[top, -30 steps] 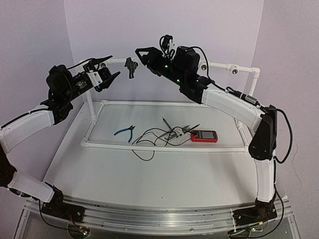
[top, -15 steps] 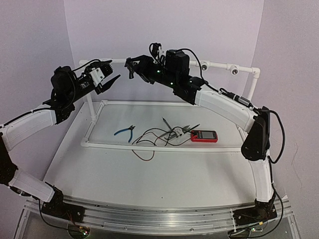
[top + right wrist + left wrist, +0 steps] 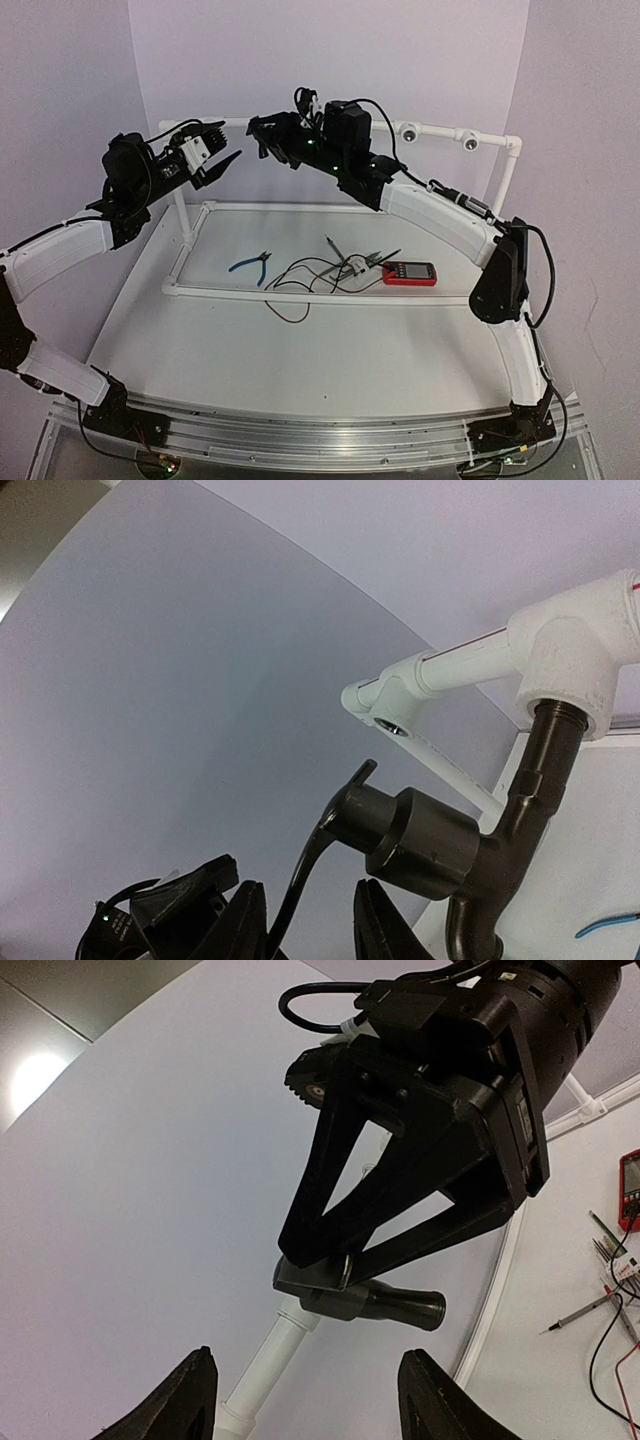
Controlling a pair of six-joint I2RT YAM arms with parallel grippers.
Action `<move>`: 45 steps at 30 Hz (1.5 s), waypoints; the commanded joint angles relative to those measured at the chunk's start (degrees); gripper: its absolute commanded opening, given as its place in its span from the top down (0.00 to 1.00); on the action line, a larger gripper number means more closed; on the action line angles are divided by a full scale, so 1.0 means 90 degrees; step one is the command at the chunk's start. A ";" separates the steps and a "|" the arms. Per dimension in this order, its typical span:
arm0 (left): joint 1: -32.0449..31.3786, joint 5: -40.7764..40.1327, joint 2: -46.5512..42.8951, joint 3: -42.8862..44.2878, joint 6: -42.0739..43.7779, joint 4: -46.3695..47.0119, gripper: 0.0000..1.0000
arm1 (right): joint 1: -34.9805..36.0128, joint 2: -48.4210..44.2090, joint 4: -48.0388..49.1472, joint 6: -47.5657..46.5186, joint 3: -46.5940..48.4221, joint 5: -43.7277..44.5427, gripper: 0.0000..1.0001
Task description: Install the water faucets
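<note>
Faucet (image 3: 430, 845) is up on the raised rear rail (image 3: 438, 130), toward its left part. Its stem goes up into a white socket (image 3: 565, 675) and the body hangs below, with the spout running out of the wrist view. How deep the thread sits, cannot tell. The lever (image 3: 318, 845) sticks out toward the right gripper (image 3: 305, 892), which reaches in from the right with one finger either side of it, drawn in close. A sliver of light shows beside the lever in the wrist view, so cannot tell whether it is pinching yet or only bracketing. Likely reason for taking the lever and not the body: it works as a crank, good for turning the faucet home or squaring it in the socket. Left gripper (image 3: 310, 1360) hangs just left of the faucet and aims at it, jaws spread and nothing between them. My guess is that it stands by to steady the rail or take over a turn. Two more sockets (image 3: 409, 131) further right along the rail show dark holes and no fitting. No second faucet is in sight. Pliers (image 3: 252, 263), meter (image 3: 409, 272) and wires (image 3: 315, 272) lie on the table (image 3: 300, 350) below, well apart from both grippers.
</note>
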 commanded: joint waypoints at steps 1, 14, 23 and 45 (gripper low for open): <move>0.0014 -0.0075 0.0086 0.0255 -0.0016 0.0193 0.37 | 0.0053 0.0015 0.0202 0.0174 0.0141 -0.0119 0.72; 0.0014 -0.0026 0.0130 0.0318 0.0061 0.0261 0.37 | 0.0197 -0.0048 0.0202 0.0199 0.0007 -0.0032 0.71; 0.0014 -0.0036 0.0072 0.0286 0.0101 0.0260 0.37 | 0.0197 -0.0726 0.0552 -0.0201 -0.0762 0.0522 0.93; 0.0004 0.0319 0.0297 0.0400 -0.0088 0.0278 0.38 | 0.0055 -0.1818 0.2586 0.0702 -0.2587 0.0971 0.87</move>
